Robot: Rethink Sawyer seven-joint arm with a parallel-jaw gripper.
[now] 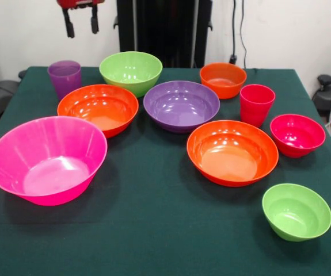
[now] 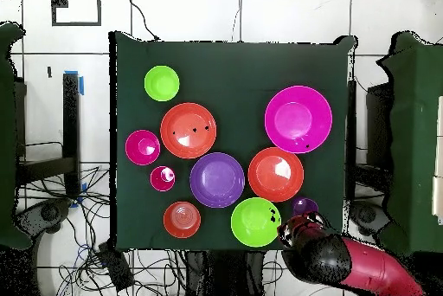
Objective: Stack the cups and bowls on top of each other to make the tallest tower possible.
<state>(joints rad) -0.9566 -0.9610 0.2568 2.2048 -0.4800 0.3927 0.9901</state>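
My end effector (image 1: 80, 24) hangs high above the far edge of the tabletop (image 1: 153, 230), its two fingers parted with nothing between them. In the front view it sits almost directly above the purple cup (image 1: 64, 77).

Nearest things, outward. Beside the purple cup stands the larger lime green bowl (image 1: 130, 71). In front of them lies an orange bowl (image 1: 98, 107), and next to that the purple bowl (image 1: 181, 104). Further along are the small orange bowl (image 1: 223, 79), the red-pink cup (image 1: 257, 103), the red-pink bowl (image 1: 297, 134) and the second wide orange bowl (image 1: 232, 152). Farthest from me are the hot pink bowl (image 1: 46, 159) and the small lime green bowl (image 1: 296, 211).

Count: two cups, one purple, one red-pink. Eight bowls: one hot pink, three orange, one purple, two lime green, one red-pink. All stand upright and singly on the cloth; several rims lie close together, but none is nested in another.

Step in hand, as I judge it: the very start. No tower exists yet. The next move calls for choosing a base and a first piece. The purple cup lies closest beneath me, so a straight descent, one finger inside the rim and one outside, looks the simplest pick.
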